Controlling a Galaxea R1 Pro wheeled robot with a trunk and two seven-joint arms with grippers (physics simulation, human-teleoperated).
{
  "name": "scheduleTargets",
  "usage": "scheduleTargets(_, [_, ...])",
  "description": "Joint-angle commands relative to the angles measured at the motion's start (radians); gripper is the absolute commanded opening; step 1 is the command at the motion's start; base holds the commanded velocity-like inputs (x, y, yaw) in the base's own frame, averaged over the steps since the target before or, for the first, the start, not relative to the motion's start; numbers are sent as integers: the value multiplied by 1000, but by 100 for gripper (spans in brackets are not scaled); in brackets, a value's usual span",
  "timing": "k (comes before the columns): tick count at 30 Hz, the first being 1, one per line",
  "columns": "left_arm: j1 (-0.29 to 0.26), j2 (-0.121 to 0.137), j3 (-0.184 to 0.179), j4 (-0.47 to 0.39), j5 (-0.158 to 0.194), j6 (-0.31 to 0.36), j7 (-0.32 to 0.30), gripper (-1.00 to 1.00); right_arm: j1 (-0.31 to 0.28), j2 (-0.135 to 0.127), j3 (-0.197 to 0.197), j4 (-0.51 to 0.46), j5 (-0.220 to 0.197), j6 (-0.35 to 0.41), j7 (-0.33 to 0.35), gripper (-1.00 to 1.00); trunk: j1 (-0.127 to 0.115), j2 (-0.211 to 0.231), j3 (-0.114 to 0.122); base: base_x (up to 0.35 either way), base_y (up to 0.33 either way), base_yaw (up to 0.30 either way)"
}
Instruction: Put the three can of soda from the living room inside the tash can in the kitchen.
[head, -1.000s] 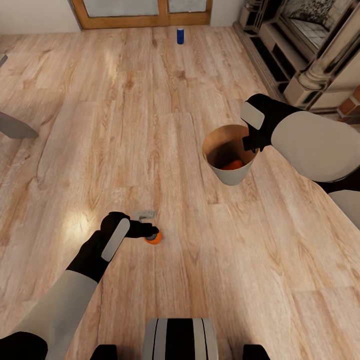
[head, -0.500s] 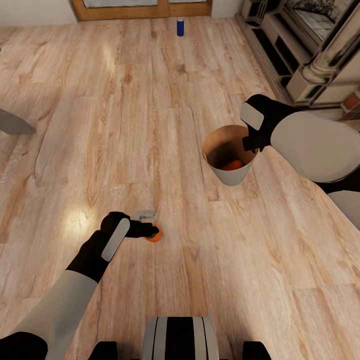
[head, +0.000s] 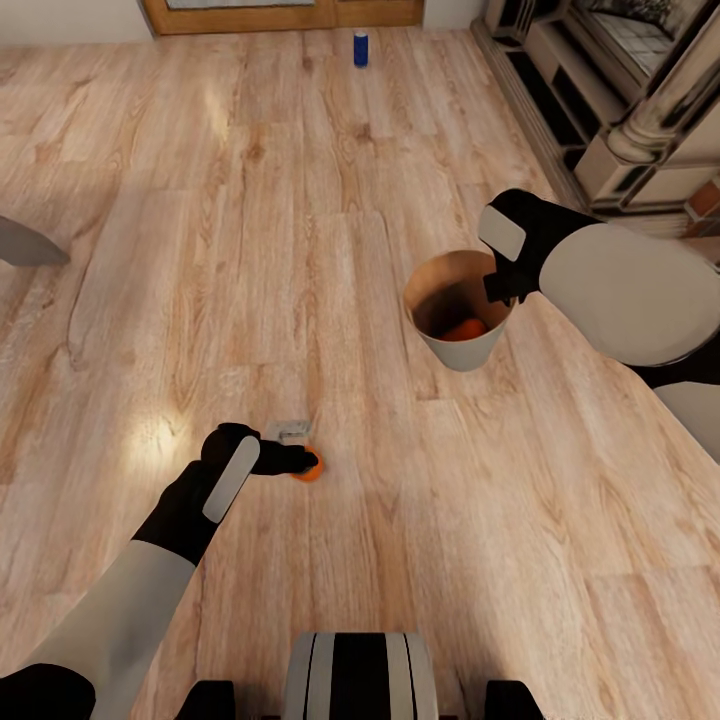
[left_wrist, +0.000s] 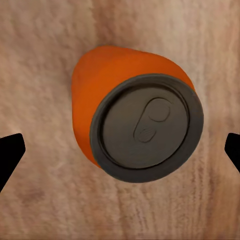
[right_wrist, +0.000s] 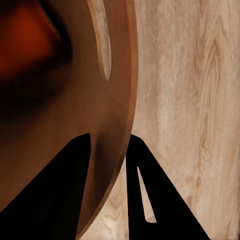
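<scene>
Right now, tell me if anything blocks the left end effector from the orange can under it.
Nothing visible does. The left end effector hangs directly over the upright orange can on the wood floor, fingers spread to either side of it, with only open space between them and the can.

The room is evenly and brightly lit, with soft pale sheen patches on the wood floor (head: 160, 435) — one just beside the left arm, another farther off toward the door — and shadows that stay faint and blurred. Straight lines bow slightly toward the head view's edges. Up close the wood floor looks soft and smeared, and inside the bin (right_wrist: 75, 115) it is dim — the fingers (right_wrist: 55, 195) read as flat black shapes without detail.
</scene>
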Motion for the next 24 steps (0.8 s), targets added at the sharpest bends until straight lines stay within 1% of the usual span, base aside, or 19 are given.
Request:
scheduleTargets(1, [0,0,0,0,0,0,0,100,-1,0,5,-1,7,1,1,-100,0,0,-4,0,0,0])
scheduleTargets(4, [0,0,0,0,0,0,0,100,-1,0,5,-1,7,1,1,-100,1,-1,-15,0,0,0])
scheduleTargets(24, [0,0,1,-2,0,0,-1,100,3,-2,6,-1,7,1,1,-100,1,-1,-15,0,0,0])
